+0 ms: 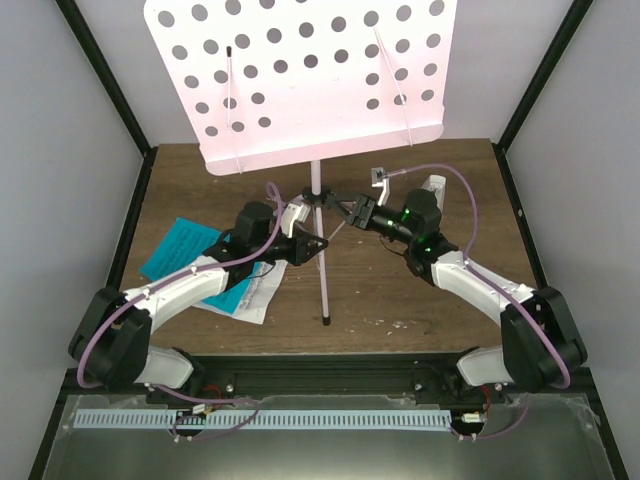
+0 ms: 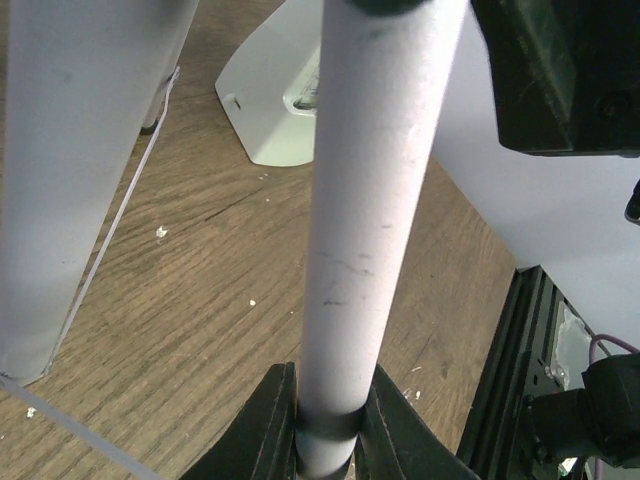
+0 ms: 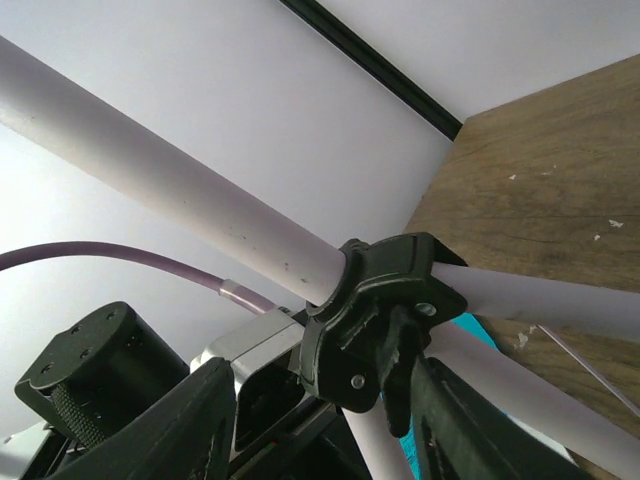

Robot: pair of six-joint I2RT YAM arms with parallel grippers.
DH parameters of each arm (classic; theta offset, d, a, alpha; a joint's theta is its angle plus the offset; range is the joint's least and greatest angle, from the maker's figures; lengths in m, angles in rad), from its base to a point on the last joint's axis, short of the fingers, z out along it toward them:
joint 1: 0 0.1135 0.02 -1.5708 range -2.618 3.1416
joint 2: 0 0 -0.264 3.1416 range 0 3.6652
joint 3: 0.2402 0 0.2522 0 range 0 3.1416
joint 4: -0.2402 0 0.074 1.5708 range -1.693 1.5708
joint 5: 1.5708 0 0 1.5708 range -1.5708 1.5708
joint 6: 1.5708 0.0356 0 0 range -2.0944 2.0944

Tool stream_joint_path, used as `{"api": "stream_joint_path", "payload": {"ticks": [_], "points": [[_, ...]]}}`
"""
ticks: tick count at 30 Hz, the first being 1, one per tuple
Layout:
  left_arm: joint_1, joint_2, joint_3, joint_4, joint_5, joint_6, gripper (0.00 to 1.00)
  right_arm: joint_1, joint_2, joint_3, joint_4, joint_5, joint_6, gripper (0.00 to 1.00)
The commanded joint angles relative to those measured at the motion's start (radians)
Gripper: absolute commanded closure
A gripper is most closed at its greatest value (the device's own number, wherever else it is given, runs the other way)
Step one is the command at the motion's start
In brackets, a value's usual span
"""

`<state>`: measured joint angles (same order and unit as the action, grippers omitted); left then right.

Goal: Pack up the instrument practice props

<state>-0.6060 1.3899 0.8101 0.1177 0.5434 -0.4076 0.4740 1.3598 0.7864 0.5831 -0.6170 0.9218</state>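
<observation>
From above, the pale pink-white hole-perforated music stand (image 1: pixel 300 80) stands at upper centre of the brown wooden table (image 1: pixel 400 290), with a teal-covered booklet (image 1: pixel 180 248), its print unreadable, at left; at the bottom of the left wrist view the left gripper (image 2: pixel 325 430) pinches one of the stand's pale tubes; in the right wrist view the right gripper (image 3: pixel 325 410) is spread around the stand's black plastic hub (image 3: pixel 380 320).

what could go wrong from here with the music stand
The stand is top-heavy; the left gripper clamps only its thin pole low down, so it might tip or swivel. The right gripper straddles the black leg hub and may slip off. The booklet under the left arm could get dragged.
</observation>
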Motion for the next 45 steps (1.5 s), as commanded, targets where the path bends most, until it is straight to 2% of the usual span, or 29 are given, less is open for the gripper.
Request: {"api": "stream_joint_path", "payload": {"ticks": [1,7,11,15,20,24,31,37,41,44,45], "points": [[0.005,-0.018,0.024,-0.019,0.01,-0.081,0.93,-0.003,0.014,0.026,-0.038,0.006,0.001,0.49],[0.005,-0.017,0.026,-0.02,0.01,-0.083,0.93,-0.006,0.05,0.053,-0.044,-0.002,-0.02,0.5],[0.005,-0.014,0.031,-0.024,0.013,-0.079,0.94,-0.007,0.057,0.06,0.003,-0.029,-0.058,0.71],[0.005,-0.016,0.034,-0.029,0.013,-0.076,0.94,-0.006,0.052,0.049,0.028,-0.034,-0.129,0.86],[0.006,-0.017,0.031,-0.035,0.01,-0.074,0.94,-0.006,0.046,0.02,0.085,-0.07,-0.316,0.96],[0.006,-0.019,0.029,-0.036,0.01,-0.074,0.95,-0.006,0.038,0.01,0.065,-0.049,-0.595,0.99],[0.006,-0.02,0.032,-0.04,0.015,-0.074,0.95,0.002,0.036,0.013,0.005,0.165,-1.163,0.99],[0.005,-0.015,0.035,-0.041,0.024,-0.079,0.95,0.031,0.059,0.0,0.115,0.362,-1.636,0.99],[0.005,-0.02,0.035,-0.041,0.023,-0.081,0.96,0.034,0.06,0.032,0.145,0.398,-1.714,0.99],[0.005,-0.022,0.029,-0.037,0.023,-0.083,0.96,0.034,0.027,0.016,0.191,0.368,-1.679,0.87],[0.005,-0.021,0.027,-0.036,0.023,-0.085,0.96,0.034,0.01,0.008,0.195,0.35,-1.65,0.8]]}}
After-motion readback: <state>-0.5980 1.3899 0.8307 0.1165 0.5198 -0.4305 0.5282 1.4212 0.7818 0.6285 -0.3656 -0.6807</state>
